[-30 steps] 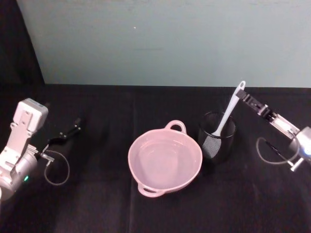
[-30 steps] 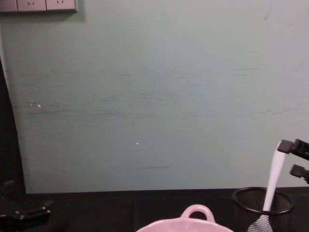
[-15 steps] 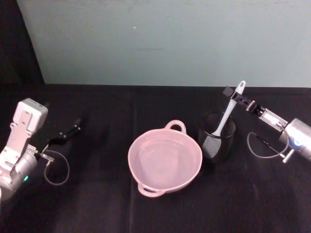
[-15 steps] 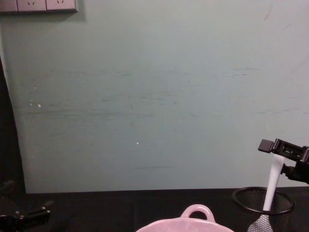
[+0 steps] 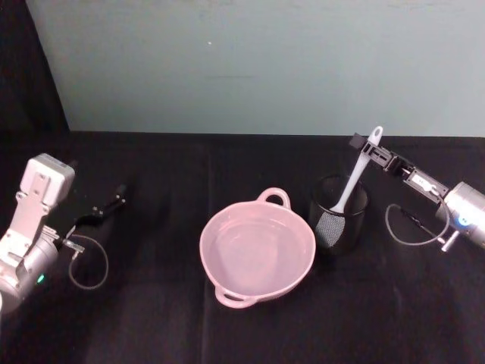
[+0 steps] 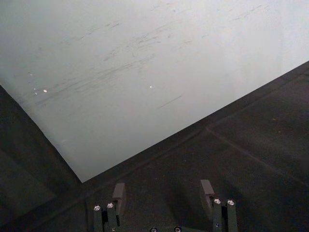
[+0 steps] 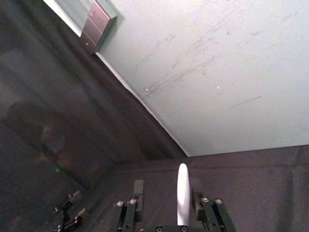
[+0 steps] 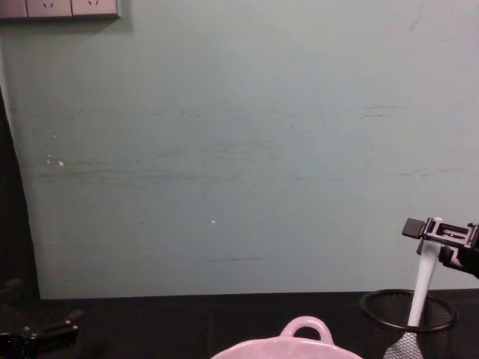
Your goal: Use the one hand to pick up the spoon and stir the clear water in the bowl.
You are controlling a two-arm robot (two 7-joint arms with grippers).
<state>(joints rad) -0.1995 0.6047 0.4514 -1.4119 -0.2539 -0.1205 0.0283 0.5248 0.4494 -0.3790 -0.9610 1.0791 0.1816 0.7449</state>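
One spoon (image 5: 356, 173), one bowl (image 5: 216, 243) (pink), one cup (image 5: 333, 226)

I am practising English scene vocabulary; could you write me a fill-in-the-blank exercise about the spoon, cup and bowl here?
1. The spoon stands in a mesh cup of ____ colour.
2. The right end effector, open, straddles the spoon's ____.
3. The bowl left of the cup is ____.
4. The left end effector is parked at the table's ____ side.
Missing words: black; handle; pink; left.
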